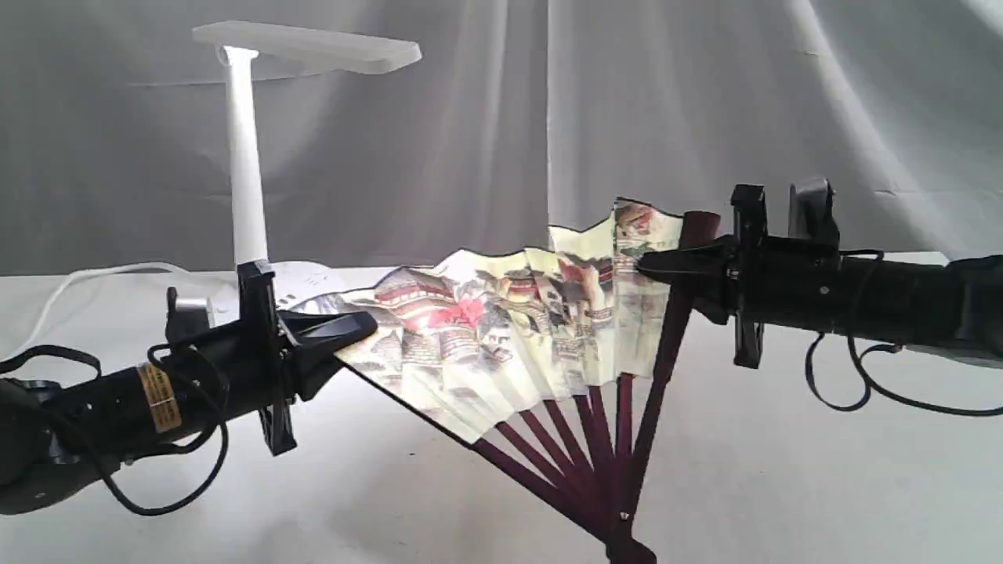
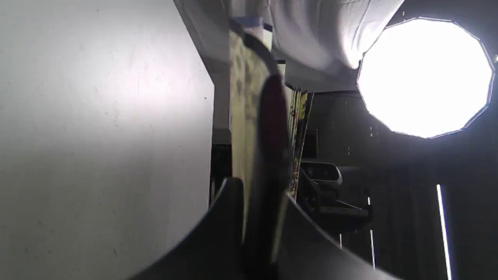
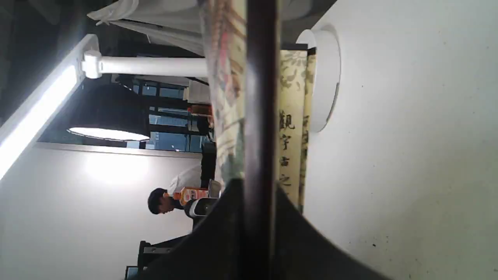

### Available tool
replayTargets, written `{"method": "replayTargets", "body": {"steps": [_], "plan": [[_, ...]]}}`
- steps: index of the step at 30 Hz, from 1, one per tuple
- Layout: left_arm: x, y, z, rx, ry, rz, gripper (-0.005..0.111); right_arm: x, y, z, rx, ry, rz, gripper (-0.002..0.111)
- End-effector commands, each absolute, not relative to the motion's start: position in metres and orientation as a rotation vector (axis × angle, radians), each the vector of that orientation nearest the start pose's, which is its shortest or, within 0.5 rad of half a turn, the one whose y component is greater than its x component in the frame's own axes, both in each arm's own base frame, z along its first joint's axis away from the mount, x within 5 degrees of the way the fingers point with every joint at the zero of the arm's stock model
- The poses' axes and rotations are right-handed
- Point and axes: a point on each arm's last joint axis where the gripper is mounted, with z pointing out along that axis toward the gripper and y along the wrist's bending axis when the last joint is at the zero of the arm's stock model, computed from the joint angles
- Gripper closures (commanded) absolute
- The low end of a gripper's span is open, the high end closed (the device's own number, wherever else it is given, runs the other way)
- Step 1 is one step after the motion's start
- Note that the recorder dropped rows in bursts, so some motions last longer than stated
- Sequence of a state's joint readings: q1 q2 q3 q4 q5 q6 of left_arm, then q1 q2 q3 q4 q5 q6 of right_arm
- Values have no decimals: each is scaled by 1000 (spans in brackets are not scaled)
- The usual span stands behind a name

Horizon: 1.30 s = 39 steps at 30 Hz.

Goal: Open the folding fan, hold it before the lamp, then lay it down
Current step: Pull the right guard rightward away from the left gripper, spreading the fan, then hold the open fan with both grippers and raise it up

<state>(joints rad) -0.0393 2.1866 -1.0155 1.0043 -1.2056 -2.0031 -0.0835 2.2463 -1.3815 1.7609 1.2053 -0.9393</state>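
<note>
Exterior view: folding fan (image 1: 501, 329), spread and upright, was clamped at its outer ribs by clenched left gripper (image 1: 364, 325) and right gripper (image 1: 649, 266), presumably to stretch the leaf, near the lamp (image 1: 244, 172), overlapping its base.

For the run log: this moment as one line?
left end effector: shut on cream painted paper folding fan; right end effector: same; fan: spread open; white plastic desk lamp: behind
</note>
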Motion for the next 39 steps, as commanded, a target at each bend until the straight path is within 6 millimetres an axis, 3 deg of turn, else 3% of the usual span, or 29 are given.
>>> {"method": "replayTargets", "body": {"steps": [1,26,37,39], "plan": [[387,-75,114,-692,1903,-1816,107,441,31,152,315,2046,1729,108],[391,-37,113,-748,1863,-1755,107,435,-39,145,416,2051,1608,108],[392,-31,114,-753,1853,-1743,107,430,-53,141,419,2092,1574,108],[392,-31,114,-757,1848,-1743,107,426,-59,137,497,2051,1592,108]]}}
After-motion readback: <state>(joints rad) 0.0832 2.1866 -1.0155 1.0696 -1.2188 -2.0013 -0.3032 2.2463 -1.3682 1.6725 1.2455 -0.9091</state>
